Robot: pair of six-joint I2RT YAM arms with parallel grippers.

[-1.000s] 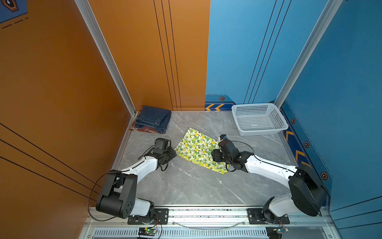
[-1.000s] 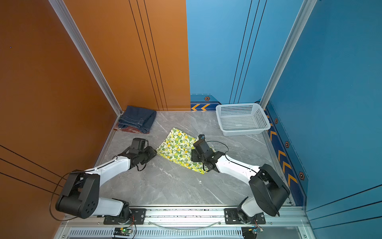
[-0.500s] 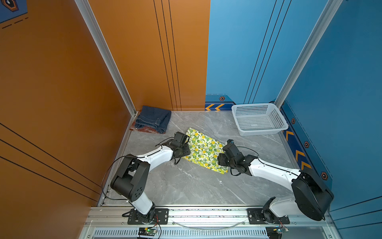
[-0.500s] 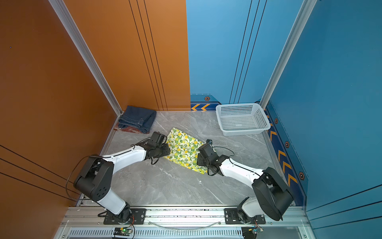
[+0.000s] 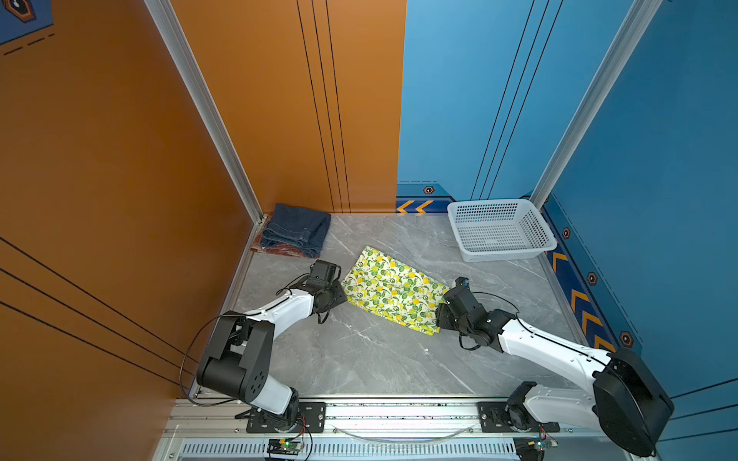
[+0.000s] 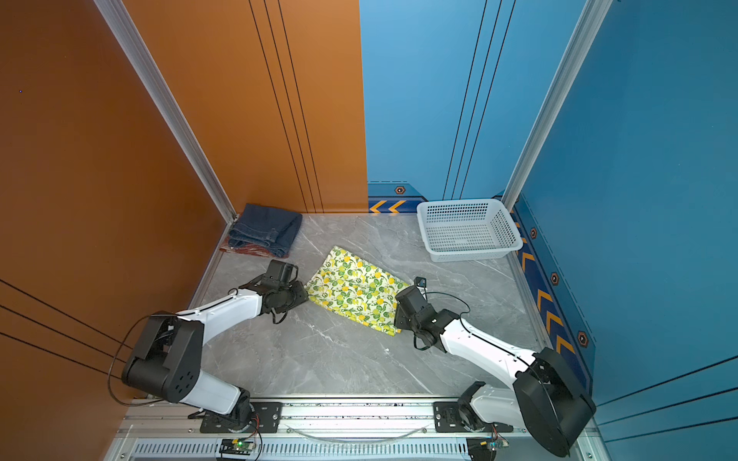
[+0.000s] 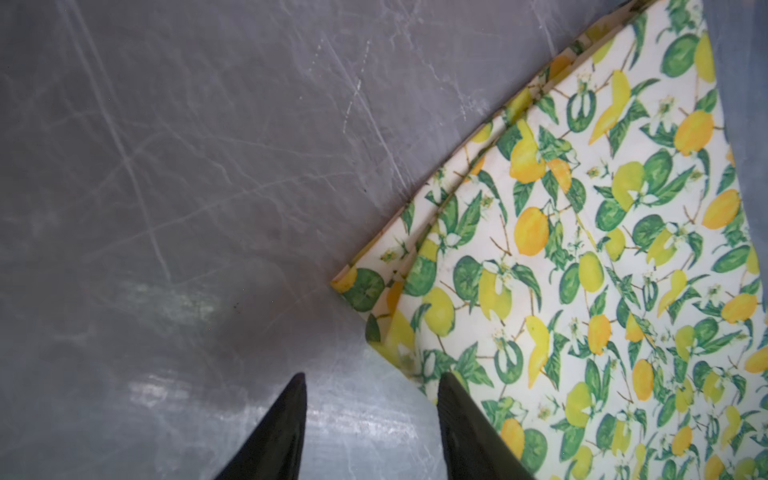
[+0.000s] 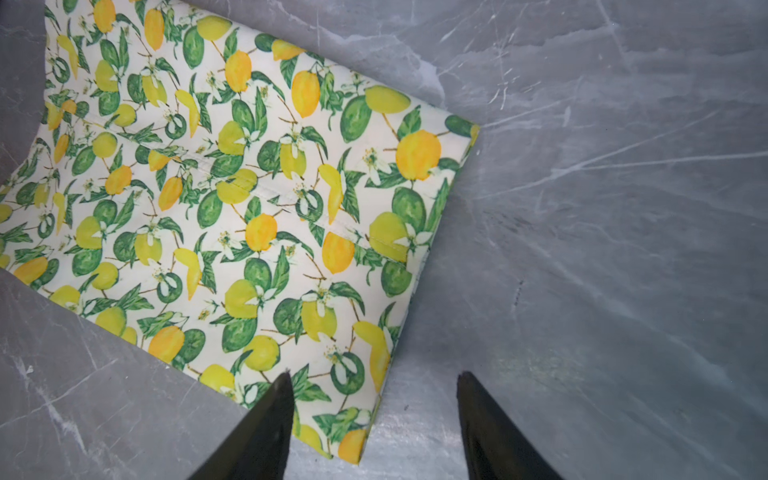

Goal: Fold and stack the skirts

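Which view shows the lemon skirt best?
Both top views: nearly the whole lemon skirt shows there, lying flat. The left wrist view gives only one corner, the right wrist view most of it.

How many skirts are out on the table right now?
3. The denim skirt lies folded in the far left corner, on the plaid skirt, whose red edge alone shows. The lemon skirt lies in the middle. Nothing shows in the basket.

I can read no words or numbers anywhere. I only see orange arrow marks point(image 5: 415, 206) low on the blue wall point(image 5: 459, 99).
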